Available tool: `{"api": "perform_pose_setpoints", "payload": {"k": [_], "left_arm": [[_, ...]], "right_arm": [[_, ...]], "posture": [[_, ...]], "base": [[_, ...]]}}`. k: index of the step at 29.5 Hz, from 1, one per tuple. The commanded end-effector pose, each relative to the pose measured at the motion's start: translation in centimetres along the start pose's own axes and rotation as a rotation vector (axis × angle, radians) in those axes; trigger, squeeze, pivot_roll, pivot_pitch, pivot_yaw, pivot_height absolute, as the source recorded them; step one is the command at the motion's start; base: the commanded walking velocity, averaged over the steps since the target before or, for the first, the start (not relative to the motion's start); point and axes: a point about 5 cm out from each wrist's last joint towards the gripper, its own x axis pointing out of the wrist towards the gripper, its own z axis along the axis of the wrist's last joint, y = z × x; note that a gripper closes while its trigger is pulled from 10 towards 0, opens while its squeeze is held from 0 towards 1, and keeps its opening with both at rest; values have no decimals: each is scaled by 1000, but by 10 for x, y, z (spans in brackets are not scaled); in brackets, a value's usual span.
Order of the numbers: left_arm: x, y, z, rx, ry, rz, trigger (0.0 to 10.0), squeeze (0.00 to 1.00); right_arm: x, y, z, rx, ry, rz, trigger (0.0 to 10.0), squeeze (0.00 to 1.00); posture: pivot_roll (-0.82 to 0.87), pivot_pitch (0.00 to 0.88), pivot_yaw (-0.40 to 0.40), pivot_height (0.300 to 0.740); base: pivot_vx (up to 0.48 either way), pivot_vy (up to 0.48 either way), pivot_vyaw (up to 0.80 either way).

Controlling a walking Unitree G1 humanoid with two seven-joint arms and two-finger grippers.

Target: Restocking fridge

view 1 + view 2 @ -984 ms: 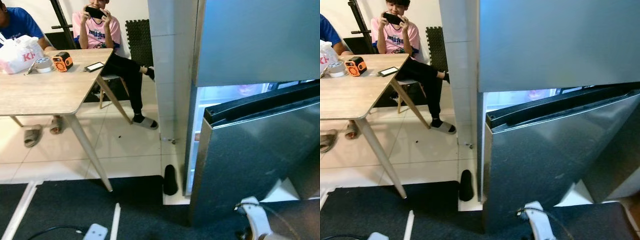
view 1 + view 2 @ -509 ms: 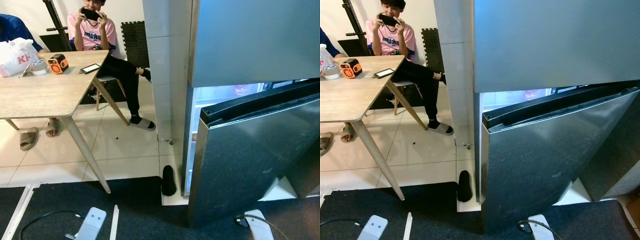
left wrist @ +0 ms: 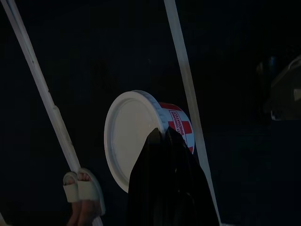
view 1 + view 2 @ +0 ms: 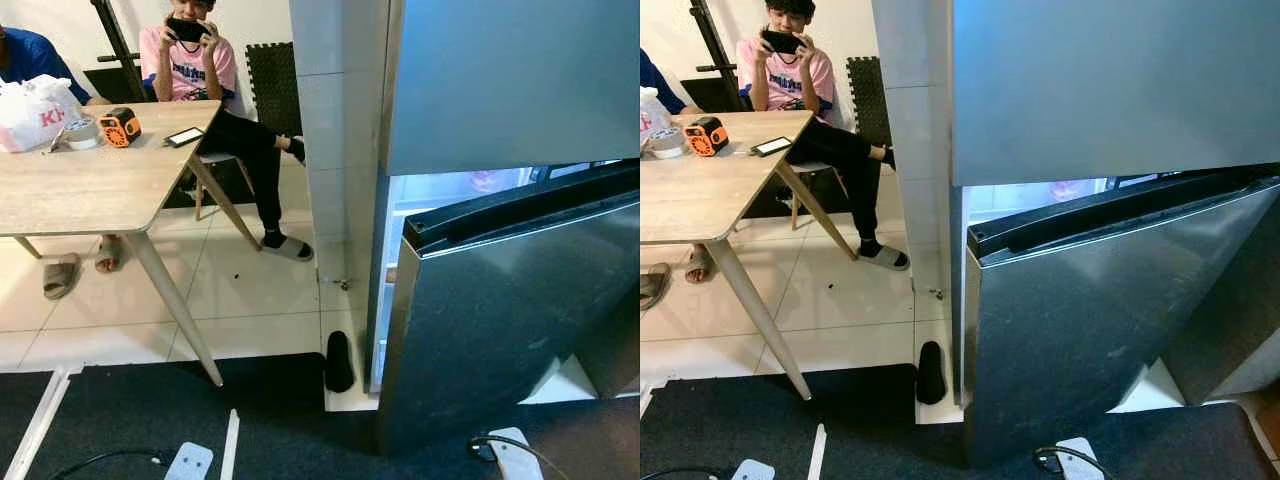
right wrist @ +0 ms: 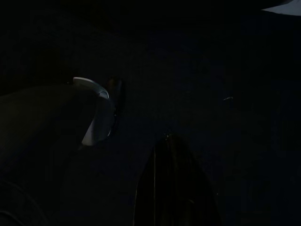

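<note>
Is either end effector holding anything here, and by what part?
The left end effector grips a white tub at its rim. The right one's state cannot be told.

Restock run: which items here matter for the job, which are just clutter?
Job:
fridge
its lower door, ajar
white tub at the left gripper

Clutter:
table
white bag
tape roll
orange device
phone
black slipper on the floor

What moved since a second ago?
Not much. The right arm dipped lower in view; the left arm rose, then dropped back. The left gripper holds a white tub. The fridge door stayed ajar; table and seated person stayed put.
</note>
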Motion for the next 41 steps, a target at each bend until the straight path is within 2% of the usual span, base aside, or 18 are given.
{"api": "perform_pose_setpoints", "payload": {"k": [1,5,12,23,41], "left_arm": [[0,-5,-3,-16,14,-14,10000,0],[0,-6,-4,21,24,-17,10000,0],[0,-5,-2,24,22,-18,10000,0],[-1,-9,-5,15,28,-31,10000,0],[0,-7,-5,14,29,-22,10000,0]], "right_arm": [[1,5,0,-5,-3,10,10000,0],[1,3,-3,0,12,-3,10000,0],[0,-3,-1,13,9,-19,10000,0],[0,0,-2,19,9,-10,10000,0],[0,0,0,40,2,-15,10000,0]], "posture": [[-21,0,17,740],[-18,0,15,740],[-20,0,12,740],[-19,0,12,740],[-21,0,16,740]], "base": [[0,0,0],[0,0,0],[0,0,0],[0,0,0],[0,0,0]]}}
